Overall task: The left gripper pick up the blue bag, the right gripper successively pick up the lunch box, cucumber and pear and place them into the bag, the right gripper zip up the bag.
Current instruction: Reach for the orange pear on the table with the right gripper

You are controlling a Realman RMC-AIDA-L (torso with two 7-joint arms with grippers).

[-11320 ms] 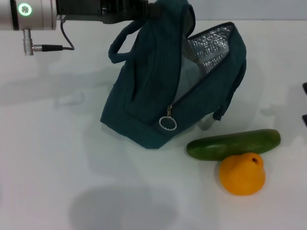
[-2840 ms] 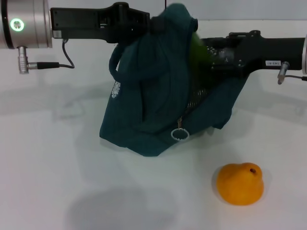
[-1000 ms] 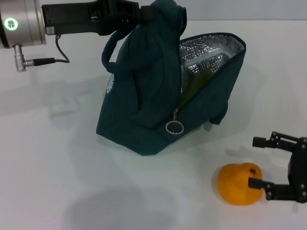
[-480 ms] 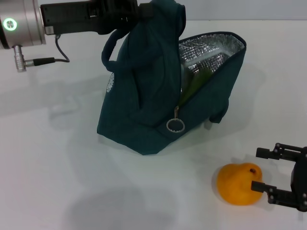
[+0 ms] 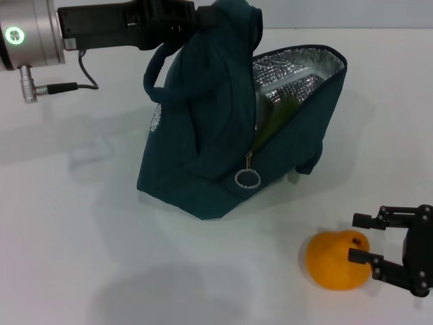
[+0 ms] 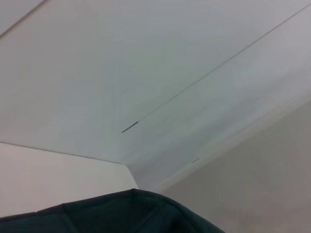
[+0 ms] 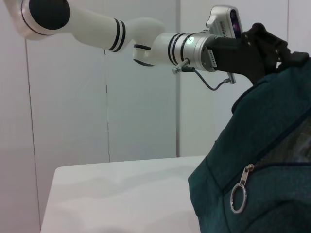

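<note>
My left gripper (image 5: 201,16) is shut on the top of the blue bag (image 5: 216,142) and holds it up with its base on the table, mouth open toward the right. The cucumber (image 5: 276,116) leans inside against the foil lining. I cannot make out the lunch box. The pear (image 5: 335,261) lies on the table at the front right. My right gripper (image 5: 357,238) is open low at the pear's right side, one fingertip over the fruit and the other just beyond its top. The right wrist view shows the bag (image 7: 272,145) and its zipper ring (image 7: 237,199).
The white table (image 5: 101,223) carries nothing else in view. A cable hangs from the left arm's silver wrist (image 5: 30,37). The left wrist view shows only a strip of teal fabric (image 6: 131,213) under a pale wall.
The right gripper has shifted a little left, closer onto the pear, and its fingers stand narrower than a second ago. The bag and the left arm have stayed still.
</note>
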